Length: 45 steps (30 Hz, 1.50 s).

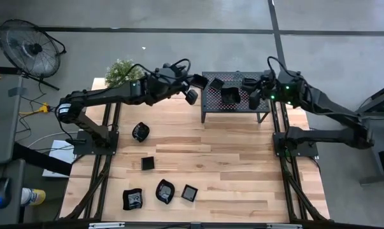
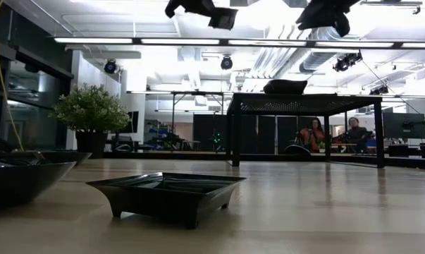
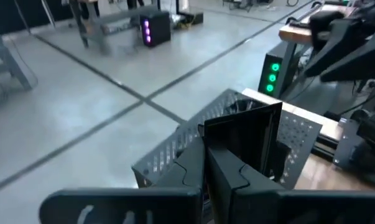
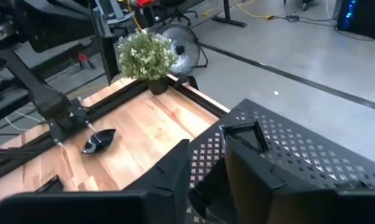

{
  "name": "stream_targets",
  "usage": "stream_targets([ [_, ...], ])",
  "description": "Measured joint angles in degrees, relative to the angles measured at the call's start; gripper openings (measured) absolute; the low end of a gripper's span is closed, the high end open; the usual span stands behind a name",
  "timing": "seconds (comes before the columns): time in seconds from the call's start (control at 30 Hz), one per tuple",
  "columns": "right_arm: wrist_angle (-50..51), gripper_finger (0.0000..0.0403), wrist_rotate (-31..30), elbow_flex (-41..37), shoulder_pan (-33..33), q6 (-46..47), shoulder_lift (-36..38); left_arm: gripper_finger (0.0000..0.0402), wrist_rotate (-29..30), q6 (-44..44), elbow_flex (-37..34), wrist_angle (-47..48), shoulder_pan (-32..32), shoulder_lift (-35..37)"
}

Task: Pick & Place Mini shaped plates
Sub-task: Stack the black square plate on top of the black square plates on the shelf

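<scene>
My left gripper point(image 1: 193, 83) hangs over the left end of the black perforated rack point(image 1: 236, 105) and is shut on a square black mini plate point(image 3: 246, 134). It also shows at the top of the low view point(image 2: 198, 8). My right gripper point(image 1: 255, 95) hovers over the rack's right part, open, its fingers point(image 4: 175, 171) above the perforated top. A square plate point(image 4: 243, 135) lies on the rack just ahead of it. Three plates sit on the rack point(image 1: 230, 95). Several more rest on the wooden table point(image 1: 165, 191), one of them close to the low camera point(image 2: 166, 192). My left gripper pinches the square plate between its two fingers point(image 3: 227, 174) at one rim point(image 3: 237, 146). The fingers reach level from the table's left side. The plate stands on edge in the hold, lifted clear above the rack's left end.
A potted plant point(image 1: 123, 72) stands at the table's far left corner. The rack sits on legs at the far edge, with room beneath it point(image 2: 304, 141). Bare wood point(image 1: 242, 172) lies in the table's middle and right. People sit in the room behind point(image 2: 314, 134).
</scene>
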State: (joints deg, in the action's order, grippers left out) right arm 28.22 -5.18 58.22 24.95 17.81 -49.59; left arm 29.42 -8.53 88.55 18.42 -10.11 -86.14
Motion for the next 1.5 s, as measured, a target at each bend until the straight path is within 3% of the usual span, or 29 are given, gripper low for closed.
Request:
stream_targets([
  [0.23,-6.91,0.0153,0.74,0.00,0.00,-3.61,-3.47,0.0000,2.10,5.47,-0.04,-3.35,0.00,-0.09],
  [0.33,-8.14,0.0159,-0.38,0.02,0.00,-7.94,-3.34,0.0000,2.74,7.84,-0.07,-3.71,0.00,-0.38],
  [0.53,-10.33,0.0160,1.92,0.01,-0.99,-7.25,-3.33,0.0000,1.08,9.75,-0.09,-6.92,0.00,-0.67],
  [0.73,-15.04,0.0160,-5.26,0.02,-4.35,-16.33,-5.83,0.0000,-0.39,17.59,-0.08,-15.27,0.00,-3.48],
  [0.97,-20.93,0.0160,-12.47,0.00,-7.56,-15.76,-9.59,0.0000,1.77,20.78,-0.09,-19.53,0.00,-5.04],
  [1.5,-35.00,0.0149,-19.45,0.02,-11.42,-19.20,-17.06,0.0000,5.44,29.83,-0.05,-27.96,0.00,-8.43],
])
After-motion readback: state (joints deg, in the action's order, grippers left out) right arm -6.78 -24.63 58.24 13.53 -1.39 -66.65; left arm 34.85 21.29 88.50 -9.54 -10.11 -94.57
